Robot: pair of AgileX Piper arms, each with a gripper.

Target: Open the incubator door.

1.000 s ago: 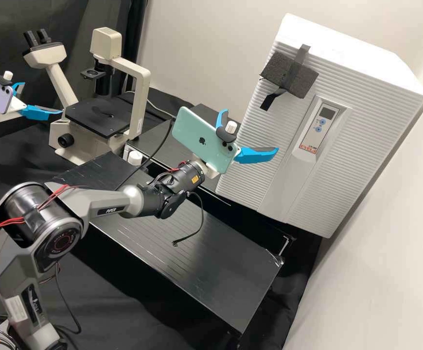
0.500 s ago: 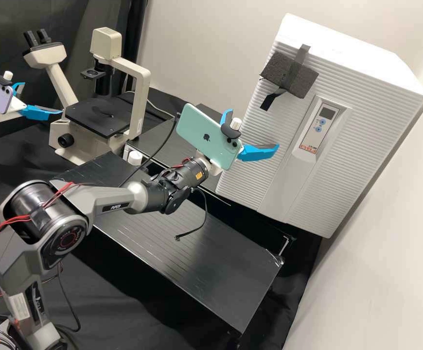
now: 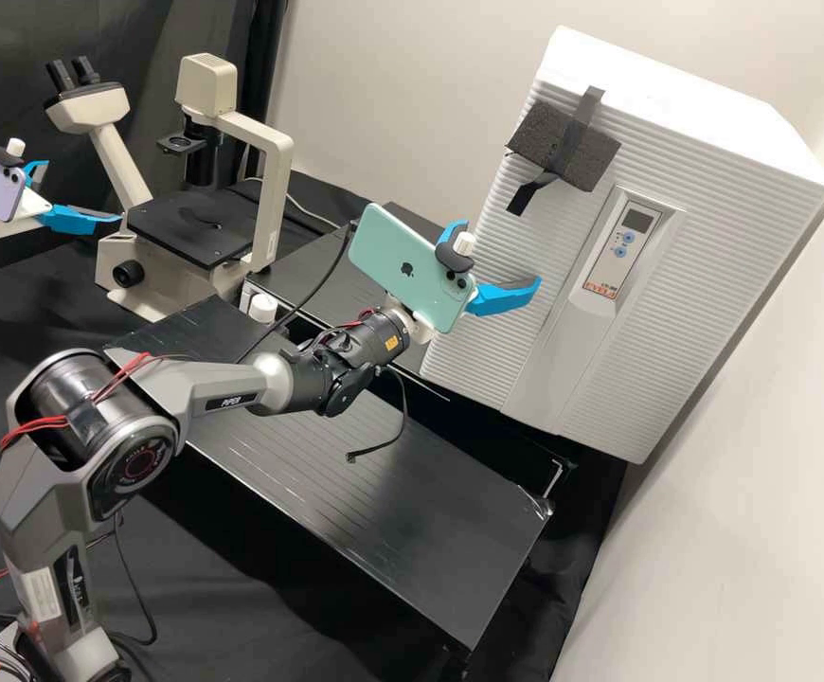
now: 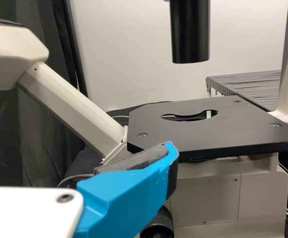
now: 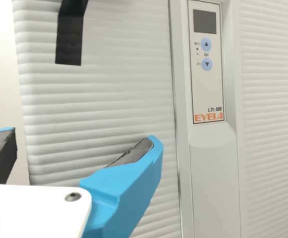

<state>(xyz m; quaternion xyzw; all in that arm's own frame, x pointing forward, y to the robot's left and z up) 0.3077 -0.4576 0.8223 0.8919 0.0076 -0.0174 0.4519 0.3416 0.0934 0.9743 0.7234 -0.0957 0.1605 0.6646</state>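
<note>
Door [image 3: 526, 246]: sitting shut on the front of the incubator [image 3: 696, 104], ribbed face running either side of the control panel [image 3: 620, 251]. My right end effector [image 3: 503, 253] is hanging near the door's free-looking edge, fingers [image 5: 126, 183] standing apart, nothing between them. My left end effector [image 3: 83, 191] is idling by the microscope [image 3: 128, 275], also spread and holding nothing.

Grip spot: I'm favouring the foam pad [image 3: 594, 163] strapped near that edge with black tape [image 5: 69, 44]; the loose tail is dangling below it. I'm reading the foam as light, soft and squashy, so a firm pinch should be doing no harm, but the tape is maybe what's bearing the pull and could be peeling if I'm yanking. The door I'm judging stiff and fairly heavy, probably resisting at first at the seal, then swinging freely. The ribbed face is looking slick, offering poor purchase; I'm planning on the pad or the bare edge, pulling slowly along an arc, and keeping off the panel's buttons.
</note>
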